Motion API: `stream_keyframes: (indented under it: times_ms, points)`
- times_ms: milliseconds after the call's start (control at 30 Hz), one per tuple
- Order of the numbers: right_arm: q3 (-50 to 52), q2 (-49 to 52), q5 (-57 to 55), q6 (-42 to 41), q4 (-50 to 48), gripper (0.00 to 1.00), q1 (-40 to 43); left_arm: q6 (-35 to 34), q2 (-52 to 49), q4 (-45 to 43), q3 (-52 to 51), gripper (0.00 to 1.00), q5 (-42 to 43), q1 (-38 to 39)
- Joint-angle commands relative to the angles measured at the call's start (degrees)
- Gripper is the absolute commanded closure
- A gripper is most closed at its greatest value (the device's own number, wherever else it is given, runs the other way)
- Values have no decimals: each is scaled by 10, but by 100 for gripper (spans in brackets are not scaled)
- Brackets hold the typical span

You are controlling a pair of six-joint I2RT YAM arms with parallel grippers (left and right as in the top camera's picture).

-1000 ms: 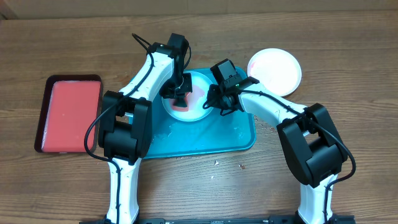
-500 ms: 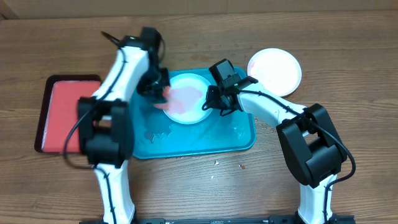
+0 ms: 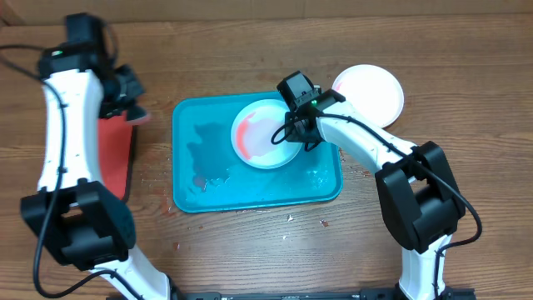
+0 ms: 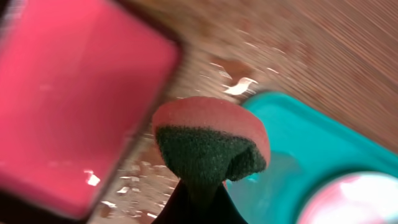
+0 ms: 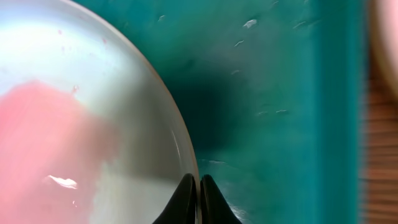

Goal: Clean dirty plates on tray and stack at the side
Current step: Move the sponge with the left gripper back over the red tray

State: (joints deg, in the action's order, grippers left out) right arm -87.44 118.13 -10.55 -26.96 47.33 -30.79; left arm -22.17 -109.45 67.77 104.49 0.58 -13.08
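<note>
On the tabletop the teal tray lies in the middle, wet patches on its floor, with the red tray just off its left side. One plate sits in the teal tray's upper right part, and a red smear covers its left portion, so it is not clean. A second plate rests on the bare wood near the tray's upper right corner and looks largely wiped. No third plate shows, and whether one lies under it cannot be told. The sponge is clamped in the left pincer above the gap between the two trays. The right pincer is pinched narrow on the smeared plate's right rim. By this reading, about one plate is done; wiping this one and stacking it remain.
</note>
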Motion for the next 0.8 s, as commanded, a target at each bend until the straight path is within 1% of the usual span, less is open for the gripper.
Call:
stream_keyframes:
  times_ms: [0, 100, 267, 467, 600, 667, 767]
  points:
    - [-43, -31, -114, 29, 24, 96, -20, -13, 0, 2, -6, 96, -10, -40]
    - [-70, -34, -153, 33, 45, 96, -44, -12, 0, 2, -6, 96, -10, -65]
    - [-104, -35, -269, 38, 73, 96, -94, -12, 0, 1, -6, 96, -12, -90]
    - [-113, -36, -394, 145, 76, 96, -151, -12, 0, -4, -10, 96, -20, -101]
    - [-113, -36, -504, 183, 72, 96, -177, -12, 0, -3, -10, 96, -22, -101]
    - [-113, -36, -547, 189, 70, 96, -183, -12, 0, -3, -10, 96, -22, -101]
    - [-113, -36, -587, 218, 70, 96, -186, -12, 0, -2, -10, 96, -22, -101]
